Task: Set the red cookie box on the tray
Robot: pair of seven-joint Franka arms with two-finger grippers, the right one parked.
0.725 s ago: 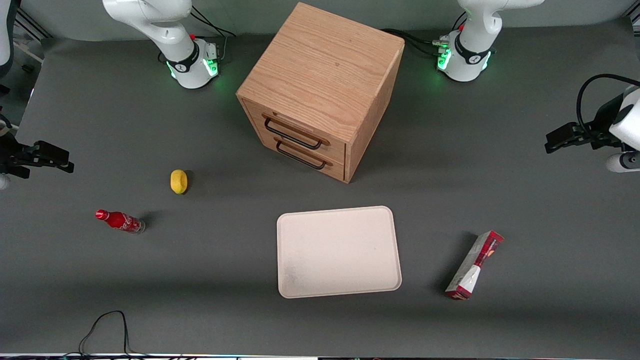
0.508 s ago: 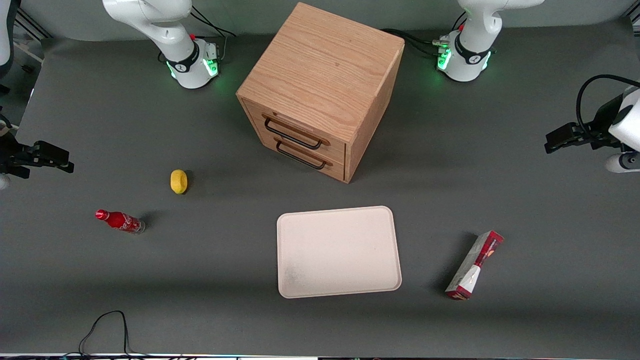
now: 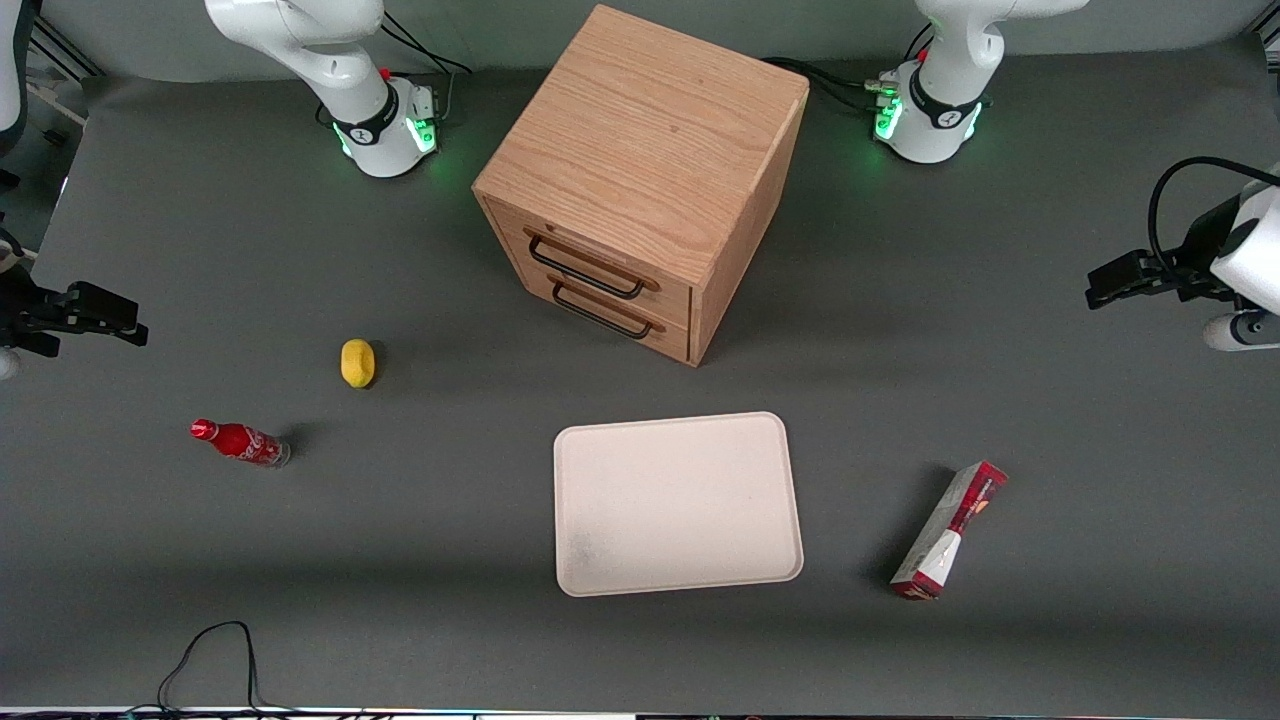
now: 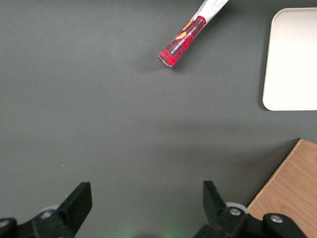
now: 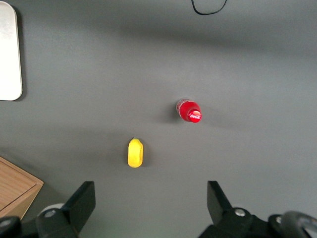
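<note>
Red cookie box (image 3: pixel 948 531) on dark grey mat (image 3: pixel 1050 400), end effector (image 4: pixel 146 203) apart.

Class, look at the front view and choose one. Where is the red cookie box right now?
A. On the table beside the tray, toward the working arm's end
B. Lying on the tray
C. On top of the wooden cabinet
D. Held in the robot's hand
A. The red cookie box sits on the table, apart from the bare tray, while the open hand hangs above the table away from it.
</note>
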